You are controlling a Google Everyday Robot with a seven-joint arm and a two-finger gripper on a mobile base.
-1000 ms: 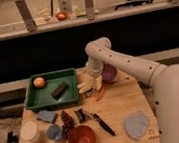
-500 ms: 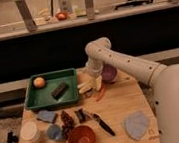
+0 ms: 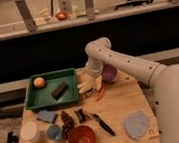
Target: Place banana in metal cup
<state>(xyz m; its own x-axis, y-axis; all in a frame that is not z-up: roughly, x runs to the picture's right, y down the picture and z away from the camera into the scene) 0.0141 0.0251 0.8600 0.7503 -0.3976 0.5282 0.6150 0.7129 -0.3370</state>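
The banana (image 3: 86, 85) is pale yellow and lies on the wooden table (image 3: 123, 104) just right of the green tray. My gripper (image 3: 93, 77) hangs at the end of the white arm, directly over the banana's right end and close to it. A dark purple, shiny cup (image 3: 108, 73) stands upright just right of the gripper; it is the only cup near the banana. A thin red chili pepper (image 3: 101, 92) lies in front of the cup.
A green tray (image 3: 34, 101) at the left holds a round orange fruit (image 3: 39, 82) and a dark block (image 3: 59, 89). A red bowl (image 3: 82, 139), white cup (image 3: 29, 130), blue sponge (image 3: 46, 116), black-handled knife (image 3: 104, 125) and grey cloth (image 3: 136, 125) lie near the front.
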